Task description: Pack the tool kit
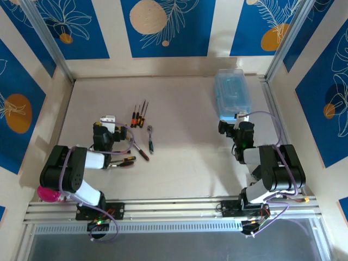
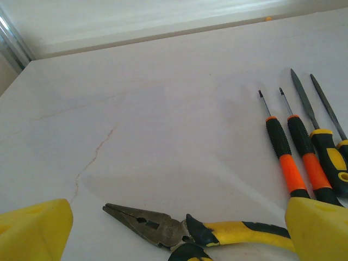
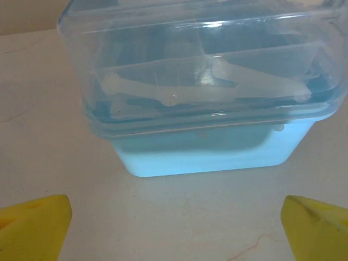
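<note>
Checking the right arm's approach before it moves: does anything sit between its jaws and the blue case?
Nothing visible does. Bare table runs from the open jaws straight to the case.

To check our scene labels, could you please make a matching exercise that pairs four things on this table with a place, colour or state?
Things:
1 tool case
2 pliers
3 screwdrivers
4 pink cup

Descriptions:
A near left corner
B far right, lid shut
C yellow-and-black handles
D side by side, tips toward far wall

Pairs: 1-B, 2-C, 3-D, 4-A
</note>
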`<state>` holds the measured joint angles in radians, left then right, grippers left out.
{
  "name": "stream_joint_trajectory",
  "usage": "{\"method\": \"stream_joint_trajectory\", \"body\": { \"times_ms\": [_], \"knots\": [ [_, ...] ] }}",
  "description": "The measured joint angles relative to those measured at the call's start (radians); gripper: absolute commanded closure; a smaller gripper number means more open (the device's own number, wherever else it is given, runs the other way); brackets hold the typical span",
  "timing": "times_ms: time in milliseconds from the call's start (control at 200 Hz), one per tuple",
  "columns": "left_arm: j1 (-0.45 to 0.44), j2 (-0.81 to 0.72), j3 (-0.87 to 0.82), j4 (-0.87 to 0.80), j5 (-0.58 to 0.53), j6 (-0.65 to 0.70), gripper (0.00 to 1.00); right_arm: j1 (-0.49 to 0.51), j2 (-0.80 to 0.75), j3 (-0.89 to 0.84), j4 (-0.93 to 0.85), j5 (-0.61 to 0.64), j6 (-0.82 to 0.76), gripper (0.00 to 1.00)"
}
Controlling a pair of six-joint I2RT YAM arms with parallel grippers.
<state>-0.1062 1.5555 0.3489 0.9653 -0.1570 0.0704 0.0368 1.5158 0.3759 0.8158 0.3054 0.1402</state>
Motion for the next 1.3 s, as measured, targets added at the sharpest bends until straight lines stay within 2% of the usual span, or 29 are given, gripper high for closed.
{"method": "stream_joint_trajectory", "body": {
  "times_ms": [1096, 1181, 1301],
  "knots": [
    [0.019, -0.004, 0.009, -0.034, 0.045, -0.012, 0.0, -0.003, -0.001, 0.001, -0.003, -0.021, -0.001, 0.01],
    [0.017, -0.074, 0.016, -0.142, 0.021, -0.015, 0.0, 0.016, -0.02, 0.03, -0.084, -0.007, -0.008, 0.01],
    [0.016, -0.269, 0.137, -0.42, 0.005, -0.039, 0.0, 0.043, -0.116, 0.219, -0.402, 0.021, 0.02, 0.01]
  ]
}}
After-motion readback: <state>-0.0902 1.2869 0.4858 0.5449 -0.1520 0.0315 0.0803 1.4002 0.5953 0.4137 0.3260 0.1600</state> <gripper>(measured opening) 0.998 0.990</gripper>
